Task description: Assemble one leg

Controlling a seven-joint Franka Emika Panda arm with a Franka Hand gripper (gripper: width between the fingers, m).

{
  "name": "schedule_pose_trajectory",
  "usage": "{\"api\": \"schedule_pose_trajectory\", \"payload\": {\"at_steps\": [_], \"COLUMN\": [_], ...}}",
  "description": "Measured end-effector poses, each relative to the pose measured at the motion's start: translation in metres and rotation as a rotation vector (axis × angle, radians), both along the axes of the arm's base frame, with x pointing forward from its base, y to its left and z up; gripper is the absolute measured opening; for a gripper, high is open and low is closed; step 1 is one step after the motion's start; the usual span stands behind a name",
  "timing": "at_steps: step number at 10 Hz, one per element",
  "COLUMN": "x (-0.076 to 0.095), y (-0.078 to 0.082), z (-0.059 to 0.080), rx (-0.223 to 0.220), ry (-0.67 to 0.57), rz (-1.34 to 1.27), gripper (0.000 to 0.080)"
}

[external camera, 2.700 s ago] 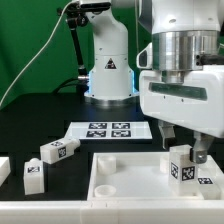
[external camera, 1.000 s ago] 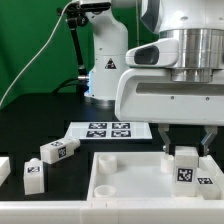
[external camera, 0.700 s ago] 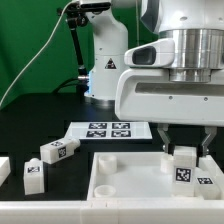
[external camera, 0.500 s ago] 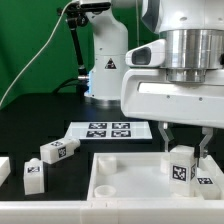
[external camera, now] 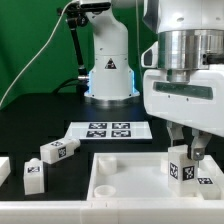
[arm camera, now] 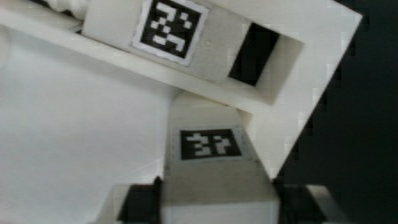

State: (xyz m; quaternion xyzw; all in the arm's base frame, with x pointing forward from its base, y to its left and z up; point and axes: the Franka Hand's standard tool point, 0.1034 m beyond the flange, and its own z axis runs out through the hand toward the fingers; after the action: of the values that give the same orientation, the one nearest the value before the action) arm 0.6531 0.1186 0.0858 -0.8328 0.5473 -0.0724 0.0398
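My gripper is shut on a leg, a small white block with a tag on its face. It holds the leg upright over the right part of the large white square piece, at a corner socket. In the wrist view the leg runs between my two dark fingers down to the white piece, which carries a tag. Two more legs lie on the black table on the exterior view's left.
The marker board lies flat behind the white piece. The robot base stands at the back. Another white part shows at the exterior view's left edge. A tagged white part sits right of the held leg.
The gripper and the held leg have turned about the vertical; the leg stays at the right corner of the white piece.
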Motion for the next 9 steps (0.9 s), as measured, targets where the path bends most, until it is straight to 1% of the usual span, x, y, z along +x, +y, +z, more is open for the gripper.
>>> {"api": "schedule_pose_trajectory", "payload": {"at_steps": [1,2,3,4,5,6,8,9], "x": [-0.0005,-0.0008,-0.0009,-0.0011,-0.0007,-0.0001,0.0014,0.0016], "y": [0.0015,0.0023,0.0012,-0.0005,-0.0007,-0.0005,-0.0021,-0.0011], "z": [-0.0007,-0.0012,-0.0018,-0.0033,-0.0029,-0.0023,-0.0014,-0.001], "rx": [0.008,0.01,-0.002,-0.017,-0.037,-0.067,-0.118,-0.13], "ry": [0.001,0.001,0.003,0.006,0.007,0.008,0.013,0.014], "rz": [-0.029,-0.036,0.02,0.101,0.187,0.308,0.551,0.622], "gripper": [0.0391,0.0391,0.0539,0.0625,0.0625,0.0645,0.0648,0.0649]}}
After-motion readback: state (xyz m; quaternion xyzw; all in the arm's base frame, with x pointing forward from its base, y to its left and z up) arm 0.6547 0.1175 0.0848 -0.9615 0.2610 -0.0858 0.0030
